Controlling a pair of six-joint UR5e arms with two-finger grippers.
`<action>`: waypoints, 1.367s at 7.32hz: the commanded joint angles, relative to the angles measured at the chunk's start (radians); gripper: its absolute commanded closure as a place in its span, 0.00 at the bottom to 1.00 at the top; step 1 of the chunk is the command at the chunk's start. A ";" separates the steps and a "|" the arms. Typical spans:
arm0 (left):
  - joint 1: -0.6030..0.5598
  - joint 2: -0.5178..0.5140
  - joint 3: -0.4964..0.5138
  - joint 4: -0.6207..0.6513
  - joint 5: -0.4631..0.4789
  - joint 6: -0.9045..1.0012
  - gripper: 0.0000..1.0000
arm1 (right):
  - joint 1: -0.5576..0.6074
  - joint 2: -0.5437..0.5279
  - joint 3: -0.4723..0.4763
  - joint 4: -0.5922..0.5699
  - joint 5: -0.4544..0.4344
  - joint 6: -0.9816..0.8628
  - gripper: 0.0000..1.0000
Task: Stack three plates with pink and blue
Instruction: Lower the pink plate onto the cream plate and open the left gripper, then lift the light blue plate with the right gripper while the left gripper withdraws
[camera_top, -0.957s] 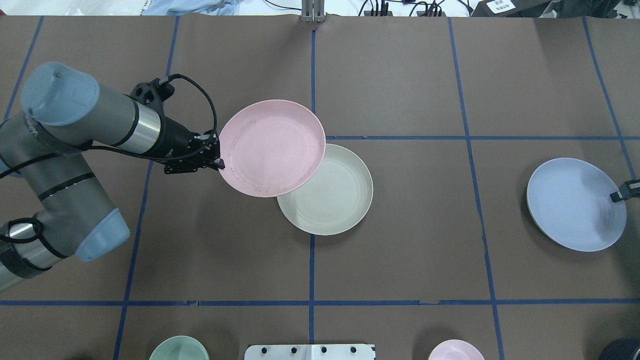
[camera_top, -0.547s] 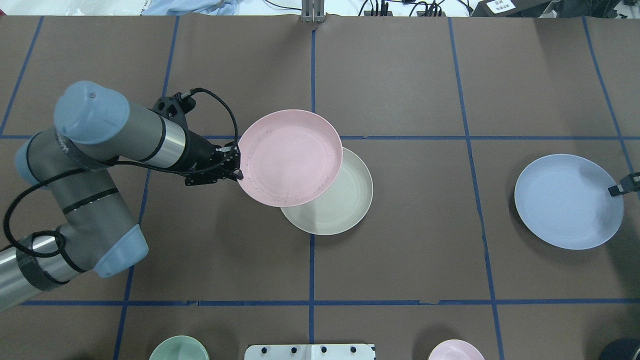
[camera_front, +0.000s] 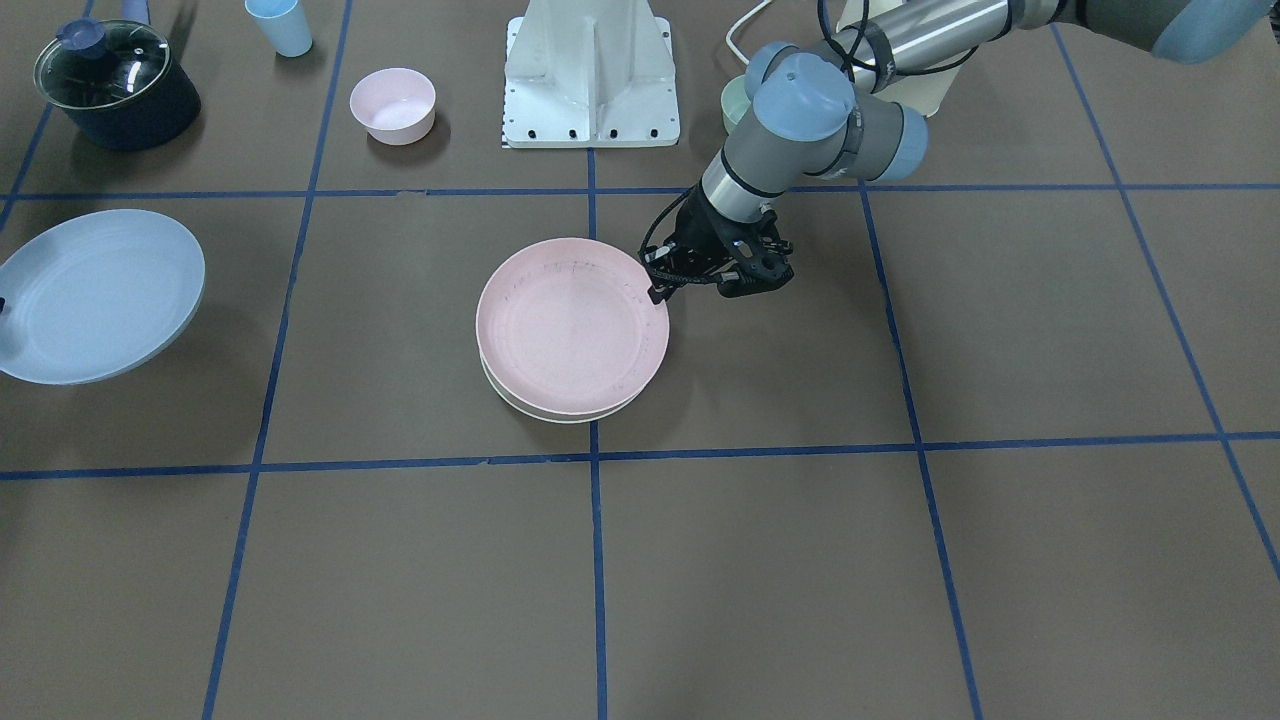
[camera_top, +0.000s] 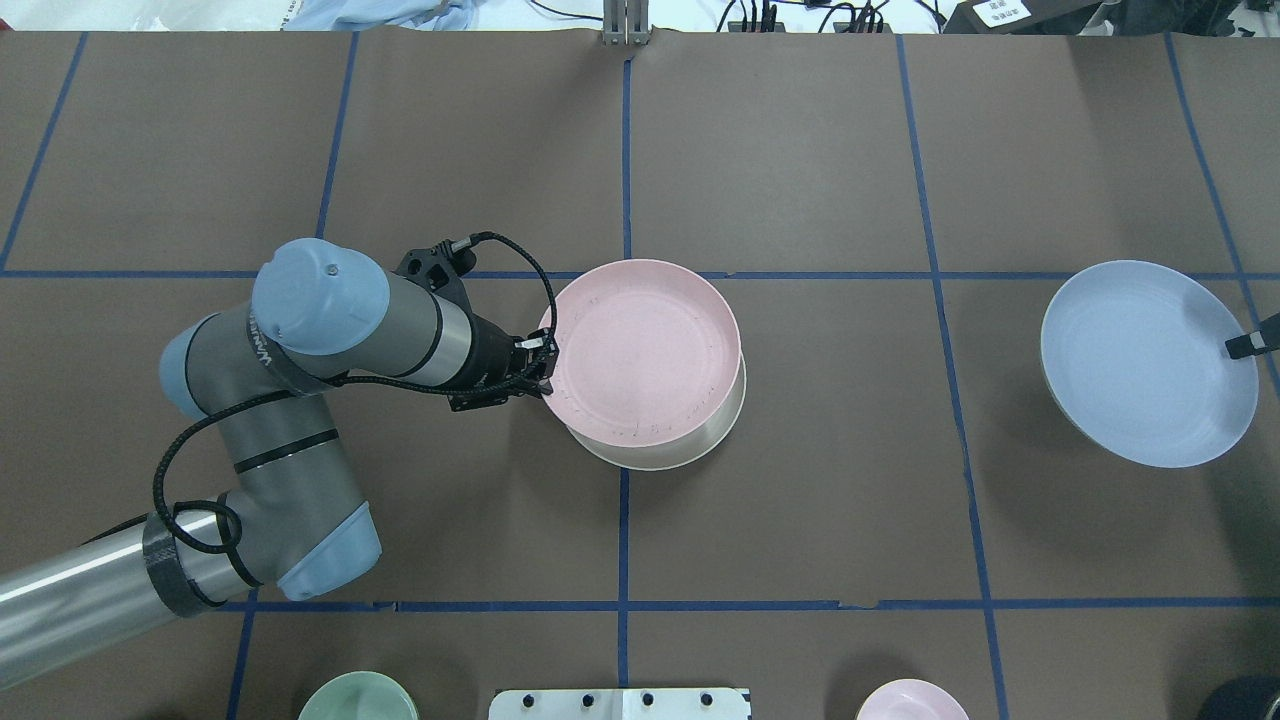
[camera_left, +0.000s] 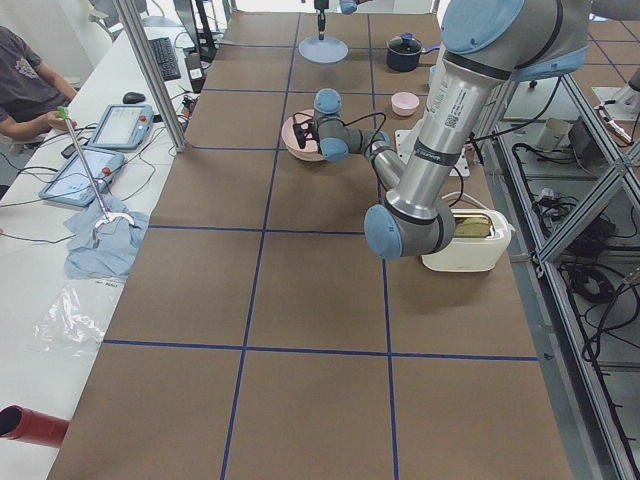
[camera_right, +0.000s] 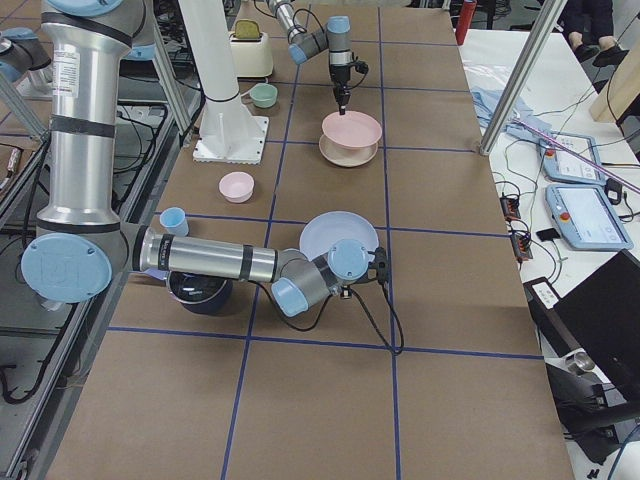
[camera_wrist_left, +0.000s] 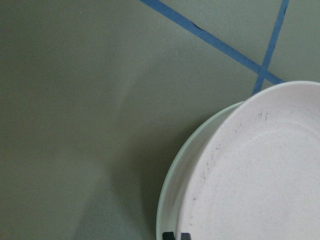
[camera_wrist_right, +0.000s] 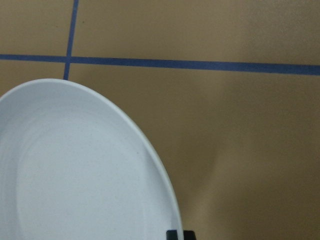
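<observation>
Nearest the robot stood the white mounting base (camera_top: 620, 703), with a green bowl (camera_top: 358, 697) on its left side and a small pink bowl (camera_top: 912, 700) on its right. Farther out, at mid-table, the left gripper (camera_top: 543, 372) was clamped on the left rim of the pink plate (camera_top: 645, 350). That plate lay almost squarely over the cream plate (camera_top: 662, 458), shifted slightly to the far side, so only a cream crescent showed along the near edge. Whether the two plates touched could not be told. Well apart on the robot's right, at about the same depth, the right gripper (camera_top: 1243, 346) was pinched on the right rim of the blue plate (camera_top: 1140, 360). The blue plate hung tilted, clear of the table (camera_top: 800, 150), with its shadow below. Beyond lay brown surface, gridded in blue tape.
</observation>
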 joint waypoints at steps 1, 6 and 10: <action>0.003 -0.009 0.014 0.000 0.001 0.003 1.00 | 0.001 0.001 0.034 0.001 0.001 0.056 1.00; -0.044 0.073 -0.102 0.011 0.000 0.035 0.00 | -0.019 0.099 0.074 0.001 -0.014 0.246 1.00; -0.130 0.181 -0.248 0.196 -0.004 0.332 0.00 | -0.283 0.265 0.160 -0.002 -0.216 0.654 1.00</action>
